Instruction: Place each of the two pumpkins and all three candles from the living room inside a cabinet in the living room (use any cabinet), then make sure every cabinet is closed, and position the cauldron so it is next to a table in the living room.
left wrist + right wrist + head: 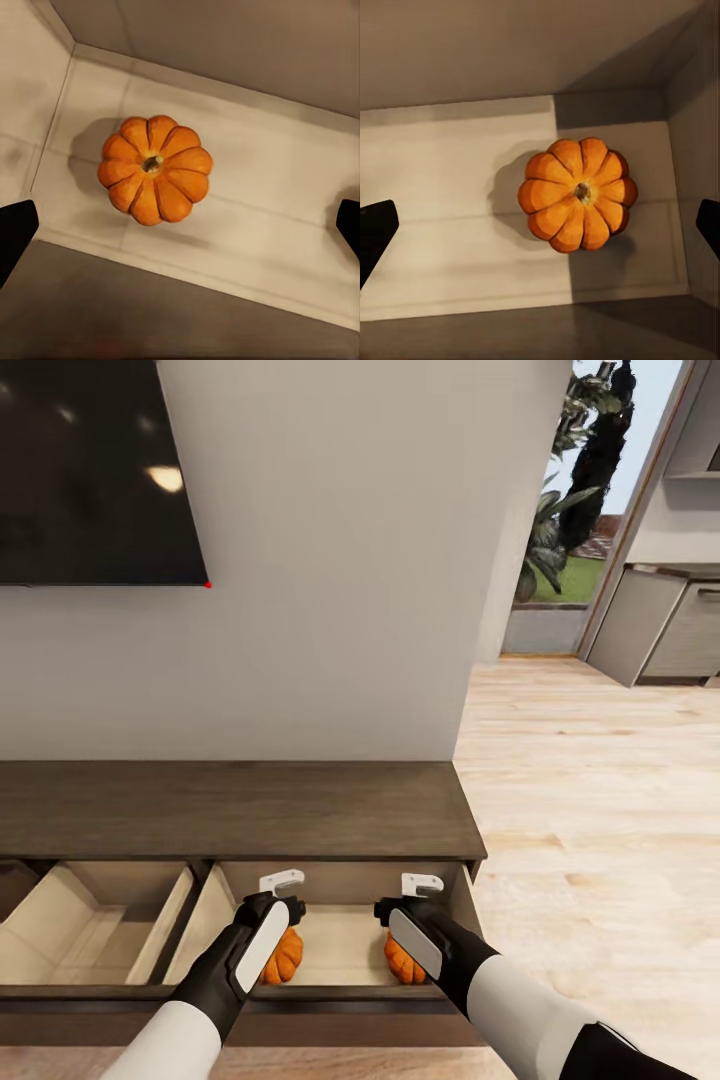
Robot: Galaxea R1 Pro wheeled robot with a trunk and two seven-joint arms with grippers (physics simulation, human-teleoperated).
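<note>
Cabinet (240, 810), drawers open below TV (90, 470); two pumpkins (283, 957) (403, 960) inside, beneath spread, empty left gripper (180, 225) and right gripper (540, 225)

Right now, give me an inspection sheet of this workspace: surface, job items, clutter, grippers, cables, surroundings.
Surface: long dark-brown cabinet against the wall, top bare; two drawers pulled open, pale beige inside.
Job items: two pumpkins upright on the floor of the right-hand drawer, apart: left pumpkin, right pumpkin. Left-hand drawer shows nothing in its visible part.
Clutter: nothing seen.
Grippers: left gripper and right gripper both open, each above a pumpkin, not touching it.
Cables: nothing seen.
Surroundings: wall-mounted TV, light wood floor, window with plants, grey kitchen units.
</note>
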